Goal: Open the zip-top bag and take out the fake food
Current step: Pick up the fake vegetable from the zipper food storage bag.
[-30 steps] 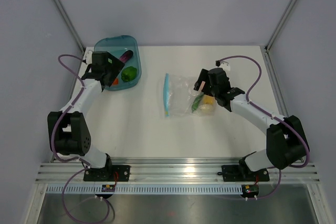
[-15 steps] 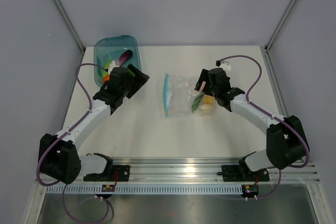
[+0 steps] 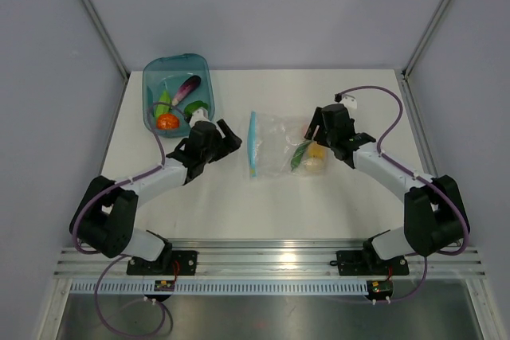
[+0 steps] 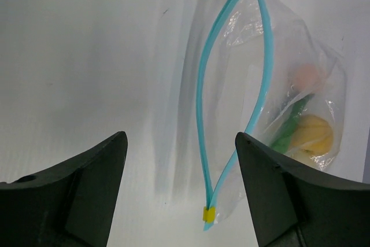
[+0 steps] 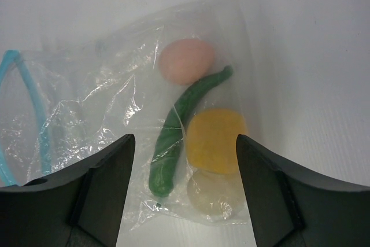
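The zip-top bag (image 3: 275,149) lies flat mid-table, its teal zip strip (image 4: 200,114) parted into a loop facing left, a yellow slider (image 4: 208,214) at its near end. Inside the bag are fake food pieces: a pinkish egg (image 5: 186,61), a green pod (image 5: 172,143), a yellow lemon (image 5: 215,139) and a pale piece (image 5: 215,194). My left gripper (image 3: 231,138) (image 4: 180,143) stands open just left of the bag's mouth, holding nothing. My right gripper (image 3: 314,136) (image 5: 185,143) hovers open over the food at the bag's closed end.
A teal tub (image 3: 154,77) at the back left holds a purple eggplant (image 3: 189,85), a green pod (image 3: 164,101), an orange-red tomato (image 3: 166,121) and a green pepper (image 3: 197,107). Frame posts and walls enclose the table.
My left arm has swung from the tub down and right to the bag's mouth, leaving the tomato in the tub. Both grippers' jaws have narrowed slightly. The right arm barely shifted.
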### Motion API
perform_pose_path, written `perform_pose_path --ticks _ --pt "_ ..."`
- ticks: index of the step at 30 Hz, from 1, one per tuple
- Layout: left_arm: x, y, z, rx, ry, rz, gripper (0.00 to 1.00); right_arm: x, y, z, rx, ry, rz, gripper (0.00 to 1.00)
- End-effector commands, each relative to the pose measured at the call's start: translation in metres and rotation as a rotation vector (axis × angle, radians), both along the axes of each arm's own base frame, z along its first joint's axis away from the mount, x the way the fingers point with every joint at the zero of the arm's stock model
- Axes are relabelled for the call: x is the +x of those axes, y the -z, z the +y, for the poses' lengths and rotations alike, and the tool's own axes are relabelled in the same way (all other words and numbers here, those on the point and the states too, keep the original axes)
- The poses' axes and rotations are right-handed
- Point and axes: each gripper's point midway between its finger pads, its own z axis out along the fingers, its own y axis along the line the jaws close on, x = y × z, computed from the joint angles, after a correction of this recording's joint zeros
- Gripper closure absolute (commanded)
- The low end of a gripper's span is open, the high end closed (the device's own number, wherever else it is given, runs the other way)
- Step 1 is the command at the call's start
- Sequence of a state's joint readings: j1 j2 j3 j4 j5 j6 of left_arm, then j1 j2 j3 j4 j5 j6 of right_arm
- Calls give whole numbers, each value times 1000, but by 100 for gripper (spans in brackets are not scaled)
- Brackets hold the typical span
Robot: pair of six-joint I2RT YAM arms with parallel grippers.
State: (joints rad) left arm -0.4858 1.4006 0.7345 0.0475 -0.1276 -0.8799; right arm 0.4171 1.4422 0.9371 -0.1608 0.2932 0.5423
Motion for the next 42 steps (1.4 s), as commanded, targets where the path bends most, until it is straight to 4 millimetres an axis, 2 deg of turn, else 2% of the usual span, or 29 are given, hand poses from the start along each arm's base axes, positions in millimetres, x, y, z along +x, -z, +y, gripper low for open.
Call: perform_pose_path --ticks 1,6,7,12,16,22,26,27,30,34,37,40,41,42 --pt "29 -41 -27 -21 104 -210 23 1 3 1 24 -15 -3 22" --pt "36 -56 -40 -49 172 -316 23 -2 11 10 59 -59 31 22" --pt "39 -67 -44 -65 187 -367 23 -2 11 10 63 -63 31 22" --pt "32 -76 -72 -129 325 -426 23 -9 15 7 62 -69 42 22" --pt "36 -65 -75 -73 321 -406 25 -12 23 0 46 -57 60 23" --pt "45 -44 -57 23 225 -328 25 -7 31 2 53 -72 71 25" --pt "50 -40 -64 23 246 -318 25 -4 33 -1 39 -66 69 29" --pt "50 -32 -66 24 260 -300 30 -3 35 0 39 -69 72 30" --pt "52 -29 -70 26 274 -288 37 0 35 1 29 -73 71 35" --pt "53 -29 -71 25 274 -293 40 3 44 1 7 -79 102 37" --pt "51 -29 -77 5 307 -289 44 5 48 3 1 -89 112 46" --pt "50 -29 -81 -6 323 -288 49 6 47 2 -7 -94 111 59" --pt "50 -29 -82 -9 327 -291 54 7 46 2 -9 -94 110 63" --pt "49 -28 -82 -10 329 -289 56 7 43 2 -8 -97 102 72"
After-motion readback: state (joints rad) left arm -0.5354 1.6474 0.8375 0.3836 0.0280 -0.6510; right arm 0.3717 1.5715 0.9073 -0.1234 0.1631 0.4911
